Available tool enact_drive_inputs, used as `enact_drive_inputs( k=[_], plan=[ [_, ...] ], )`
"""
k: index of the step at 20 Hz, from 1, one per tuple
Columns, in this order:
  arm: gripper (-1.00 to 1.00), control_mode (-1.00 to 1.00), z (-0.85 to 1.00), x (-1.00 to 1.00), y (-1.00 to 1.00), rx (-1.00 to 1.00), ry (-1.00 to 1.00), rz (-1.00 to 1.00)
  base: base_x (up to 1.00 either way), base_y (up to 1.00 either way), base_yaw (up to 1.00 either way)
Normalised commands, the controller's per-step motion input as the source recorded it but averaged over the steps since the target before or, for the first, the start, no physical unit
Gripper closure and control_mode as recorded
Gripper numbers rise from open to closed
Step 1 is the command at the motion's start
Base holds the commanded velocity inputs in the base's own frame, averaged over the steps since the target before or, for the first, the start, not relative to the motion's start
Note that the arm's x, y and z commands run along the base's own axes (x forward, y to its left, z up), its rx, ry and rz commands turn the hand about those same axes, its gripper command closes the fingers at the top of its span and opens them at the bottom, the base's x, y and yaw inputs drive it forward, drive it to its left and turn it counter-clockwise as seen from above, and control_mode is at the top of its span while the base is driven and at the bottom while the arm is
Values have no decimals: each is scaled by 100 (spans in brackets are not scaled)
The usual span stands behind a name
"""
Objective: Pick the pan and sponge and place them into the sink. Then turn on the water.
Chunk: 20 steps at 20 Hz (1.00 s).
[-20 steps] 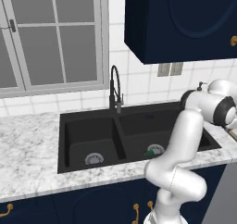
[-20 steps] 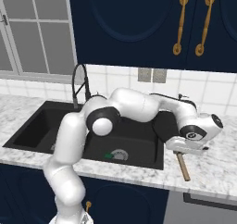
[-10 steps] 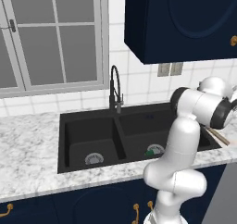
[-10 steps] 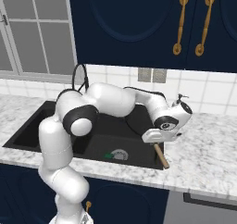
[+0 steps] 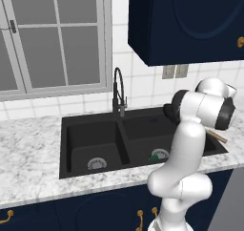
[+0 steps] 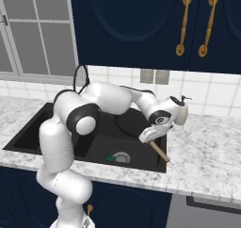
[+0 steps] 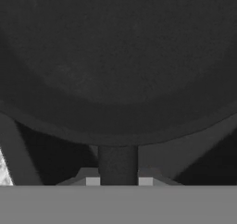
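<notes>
Black pan [image 7: 118, 56] takes up most of my hand view, its stem [image 7: 117, 164] running down between the fingers [image 7: 119, 181], which are closed on that stem. The right base view gives me what the hand view can't: the pan [image 6: 133, 123] held over the right basin of the sink [image 6: 28, 133], the wooden handle [image 6: 158, 151] sticking out past the wrist over the sink's right rim, and the sponge [image 6: 110, 158] lying by the drain [image 6: 122, 157] in that basin. In the left base view the arm's elbow hides most of the pan; I get the sponge [image 5: 155, 156], the faucet [image 5: 118, 92], the left basin drain [image 5: 96, 163] and a bit of handle [image 5: 217, 136]. Since half a second ago the pan has swung left, from over the marble worktop [image 6: 207, 151] edge toward the basin. Arm is folded hard, elbow high, forearm reaching right, hand pitched down.
</notes>
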Motion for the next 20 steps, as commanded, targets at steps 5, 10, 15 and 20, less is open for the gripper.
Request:
enact_drive_inputs(
  k=[5,10,15,20],
  plan=[
    [100,-100,-15,24,13,0,0,19,0,0,0],
    [100,-100,-31,1,40,0,0,1,0,0,0],
    [100,-100,-39,13,56,0,0,-2,0,0,0],
    [100,-100,-46,13,40,0,0,-1,0,0,0]
  ],
)
